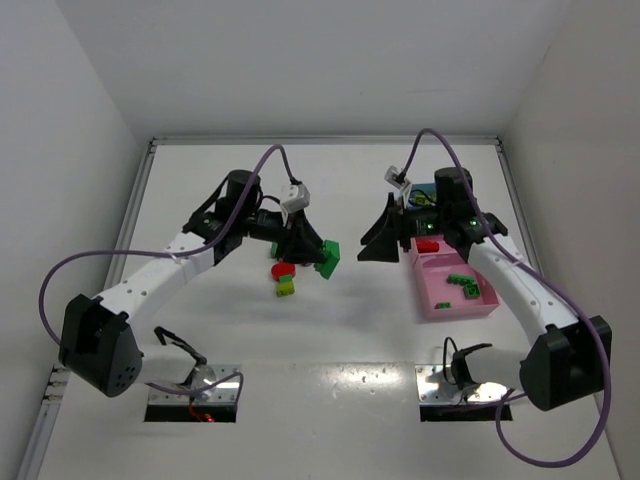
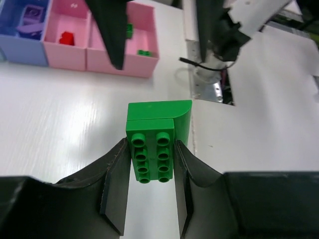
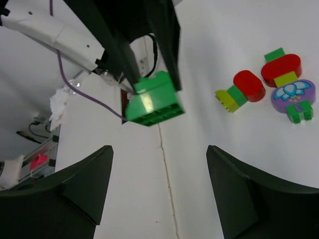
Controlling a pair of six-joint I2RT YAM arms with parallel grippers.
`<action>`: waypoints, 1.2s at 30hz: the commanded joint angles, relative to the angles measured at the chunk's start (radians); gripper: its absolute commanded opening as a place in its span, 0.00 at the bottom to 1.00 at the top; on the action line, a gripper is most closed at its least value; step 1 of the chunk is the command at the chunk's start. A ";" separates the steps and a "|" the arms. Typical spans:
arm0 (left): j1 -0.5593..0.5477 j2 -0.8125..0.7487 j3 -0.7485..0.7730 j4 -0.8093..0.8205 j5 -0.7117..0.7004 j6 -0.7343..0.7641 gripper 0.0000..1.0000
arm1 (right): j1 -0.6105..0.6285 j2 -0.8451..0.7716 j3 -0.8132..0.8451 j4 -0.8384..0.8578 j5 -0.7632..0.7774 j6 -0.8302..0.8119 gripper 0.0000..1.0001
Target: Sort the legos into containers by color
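My left gripper [image 2: 151, 169] is shut on a green lego [image 2: 151, 149], its fingers pressed on both sides, above the white table. In the top view the left gripper [image 1: 316, 254] holds this green lego [image 1: 329, 258] near the table's middle. My right gripper [image 3: 159, 149] is open and empty, facing the green lego [image 3: 152, 99] from the right; in the top view the right gripper [image 1: 378, 240] is beside a pink container [image 1: 455, 312] holding small green legos [image 1: 462, 285]. Red and yellow-green legos [image 1: 284, 278] lie below the left gripper.
The left wrist view shows two pink containers [image 2: 122, 67] [image 2: 65, 57] and a blue container [image 2: 20, 52] in a row, with red [image 2: 65, 38], green and purple pieces inside. Red legos [image 3: 248, 84] and a purple flower piece [image 3: 293, 93] lie on the table.
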 commanded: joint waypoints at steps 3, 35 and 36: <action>-0.032 0.030 0.040 0.045 -0.236 -0.090 0.05 | 0.046 -0.010 0.018 0.192 0.018 0.179 0.77; -0.061 0.104 0.100 0.046 -0.331 -0.122 0.05 | 0.107 0.128 0.067 0.212 0.208 0.151 0.55; -0.061 0.104 0.100 0.046 -0.331 -0.122 0.05 | 0.107 0.137 0.067 0.212 0.199 0.151 0.55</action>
